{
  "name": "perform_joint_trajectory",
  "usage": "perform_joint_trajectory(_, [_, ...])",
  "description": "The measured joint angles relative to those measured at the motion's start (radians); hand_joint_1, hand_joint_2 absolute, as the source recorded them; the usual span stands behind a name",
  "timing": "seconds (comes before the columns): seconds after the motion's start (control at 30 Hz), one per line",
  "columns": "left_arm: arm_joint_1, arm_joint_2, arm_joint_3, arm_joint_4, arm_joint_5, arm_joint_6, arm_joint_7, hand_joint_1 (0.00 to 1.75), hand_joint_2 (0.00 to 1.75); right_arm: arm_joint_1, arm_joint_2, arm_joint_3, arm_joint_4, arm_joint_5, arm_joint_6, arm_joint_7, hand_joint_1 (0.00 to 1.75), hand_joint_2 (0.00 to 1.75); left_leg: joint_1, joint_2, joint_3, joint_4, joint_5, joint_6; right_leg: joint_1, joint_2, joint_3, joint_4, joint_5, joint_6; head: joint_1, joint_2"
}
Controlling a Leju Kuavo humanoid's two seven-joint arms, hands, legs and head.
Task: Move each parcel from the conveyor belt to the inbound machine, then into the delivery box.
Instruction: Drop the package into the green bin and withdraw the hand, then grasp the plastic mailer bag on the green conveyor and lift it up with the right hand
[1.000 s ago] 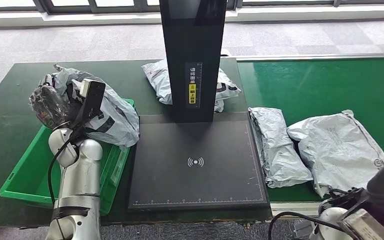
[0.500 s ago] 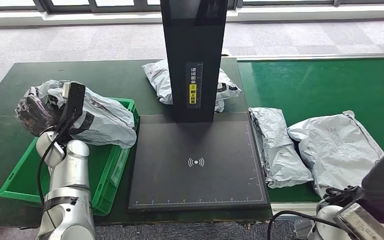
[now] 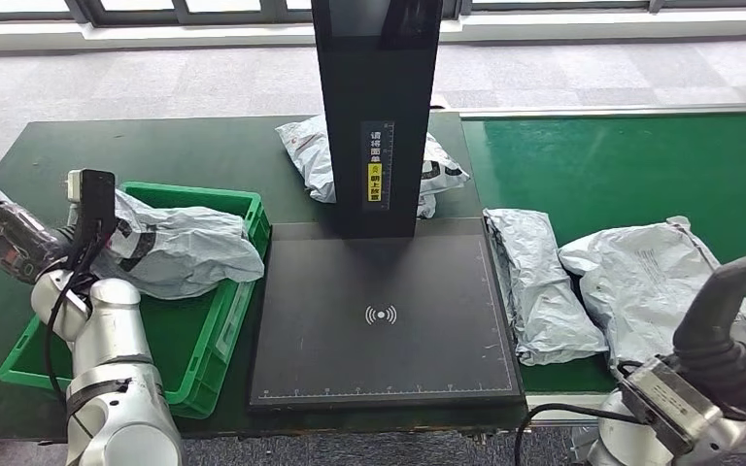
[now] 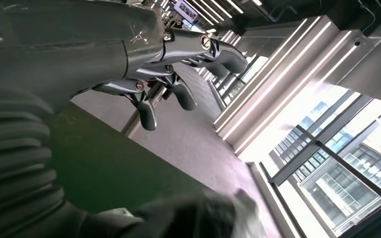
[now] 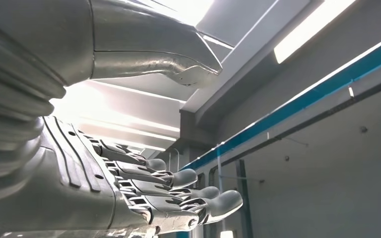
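The dark green surface (image 3: 204,146) carries the inbound machine (image 3: 385,316), a black platform with an upright column, set at the right end of its front edge. The conveyor belt (image 3: 622,165), a brighter green, joins the surface on the right.

Largest of the parcels is a wide grey poly bag (image 3: 656,286) at the near edge of the belt. Just beside it, along the machine's right edge, lies a narrower rolled bag (image 3: 539,282). A third bag (image 3: 316,155) sits behind the column, partly hidden. A fourth bag (image 3: 180,248) lies in the green delivery box (image 3: 219,320) at the surface's front left corner, draped over the box's right rim.

All are soft plastic mailers, wrinkled and slack. In my judgement they are light, limp and somewhat slippery; they will sag if taken by a corner. The narrow bag is best gripped across its middle, where the film is bunched; the wide one likely needs a hold on a folded edge or thick part.

The left hand (image 3: 5,228) hovers beyond the box's left rim, fingers (image 4: 178,91) spread and holding nothing. The right hand (image 3: 729,311) is raised at the belt's near edge, fingers (image 5: 178,193) extended side by side, empty.
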Motion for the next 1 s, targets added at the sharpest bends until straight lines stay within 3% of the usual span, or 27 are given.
perform_joint_trajectory(0.4, [-0.039, -0.029, 0.106, -0.013, 0.055, 0.000, -0.123, 0.00, 0.00, 0.000, 0.000, 0.017, 0.042, 0.069, 0.000, 0.052, 0.00, 1.75, 0.000, 0.000, 0.000, 0.000, 0.000, 0.000, 0.000, 0.000, 0.000, 0.000, 0.000, 0.000, 0.000, 0.000])
perform_joint_trajectory(0.53, [-0.065, -0.043, 0.163, 0.005, 0.176, 0.000, -0.275, 0.00, 0.00, 0.000, 0.000, 0.018, 0.055, 0.108, 0.000, 0.087, 0.00, 1.75, 0.000, 0.000, 0.000, 0.000, 0.000, 0.000, 0.000, 0.000, 0.000, 0.000, 0.000, 0.000, 0.000, 0.000])
perform_joint_trajectory(0.63, [-0.089, -0.051, 0.194, 0.055, 0.423, -0.007, -0.457, 0.00, 0.00, 0.000, 0.000, 0.021, 0.073, 0.204, 0.000, 0.183, 0.00, 1.75, 0.000, -0.001, 0.000, 0.000, 0.000, 0.000, 0.000, -0.001, 0.000, 0.000, 0.000, 0.000, 0.000, 0.000])
perform_joint_trajectory(0.7, [-0.090, -0.052, 0.172, 0.095, 0.609, -0.013, -0.524, 0.00, 0.00, 0.000, 0.000, 0.022, 0.102, 0.272, 0.000, 0.249, 0.00, 1.75, 0.000, -0.001, 0.000, 0.000, 0.000, 0.000, 0.000, -0.002, 0.001, 0.000, 0.000, 0.000, 0.000, 0.000])
perform_joint_trajectory(0.77, [-0.085, -0.053, 0.130, 0.116, 0.698, -0.015, -0.540, 0.00, 0.00, 0.000, 0.000, 0.022, 0.131, 0.303, 0.000, 0.277, 0.00, 1.75, 0.000, -0.002, 0.000, 0.000, 0.000, 0.000, 0.000, -0.002, 0.001, 0.000, 0.000, 0.000, 0.000, 0.000])
perform_joint_trajectory(1.0, [-0.083, -0.054, 0.061, 0.152, 0.725, -0.016, -0.544, 0.00, 0.00, -0.001, 0.000, 0.022, 0.179, 0.312, 0.000, 0.282, 0.00, 1.75, 0.000, -0.002, 0.000, 0.000, 0.000, 0.000, 0.000, -0.002, 0.001, 0.000, 0.000, 0.000, 0.000, 0.000])
